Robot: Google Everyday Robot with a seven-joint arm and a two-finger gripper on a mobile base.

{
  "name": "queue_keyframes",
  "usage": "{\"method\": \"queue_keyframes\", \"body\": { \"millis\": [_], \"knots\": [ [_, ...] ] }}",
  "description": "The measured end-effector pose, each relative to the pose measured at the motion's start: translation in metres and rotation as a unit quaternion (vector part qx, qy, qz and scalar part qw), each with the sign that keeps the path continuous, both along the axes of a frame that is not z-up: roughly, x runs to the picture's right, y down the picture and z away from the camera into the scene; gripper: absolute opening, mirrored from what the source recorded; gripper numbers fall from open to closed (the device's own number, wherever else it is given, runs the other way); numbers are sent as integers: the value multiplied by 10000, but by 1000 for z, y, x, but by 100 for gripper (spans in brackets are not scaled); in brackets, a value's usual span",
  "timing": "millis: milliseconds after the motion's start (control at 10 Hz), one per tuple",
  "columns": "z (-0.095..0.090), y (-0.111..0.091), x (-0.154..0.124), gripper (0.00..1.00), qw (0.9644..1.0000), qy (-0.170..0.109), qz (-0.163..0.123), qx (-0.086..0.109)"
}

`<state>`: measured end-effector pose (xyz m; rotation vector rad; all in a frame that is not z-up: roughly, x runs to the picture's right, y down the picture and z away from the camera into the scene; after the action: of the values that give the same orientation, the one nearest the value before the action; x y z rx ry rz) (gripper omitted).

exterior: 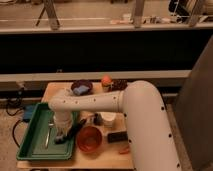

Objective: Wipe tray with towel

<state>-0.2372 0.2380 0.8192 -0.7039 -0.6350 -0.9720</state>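
My one camera looks down from up high along my arm [137,117]; my gripper [62,135] is over the tray [31,146], lower left.

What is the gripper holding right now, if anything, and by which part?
It cannot be told. The gripper is low in the green tray, toward the side by the bowls, but whether it grips anything there cannot be made out.
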Motion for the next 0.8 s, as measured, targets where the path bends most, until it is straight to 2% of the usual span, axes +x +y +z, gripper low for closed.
{"method": "queue_keyframes", "body": {
  "millis": [400, 600, 800],
  "knots": [
    [41, -38, 2, 0, 9997, 113, 0, 209],
    [49, -50, -10, 0, 9995, 23, -18, 308],
    [49, -58, -29, 0, 9991, -240, 34, 356]
  ]
}}
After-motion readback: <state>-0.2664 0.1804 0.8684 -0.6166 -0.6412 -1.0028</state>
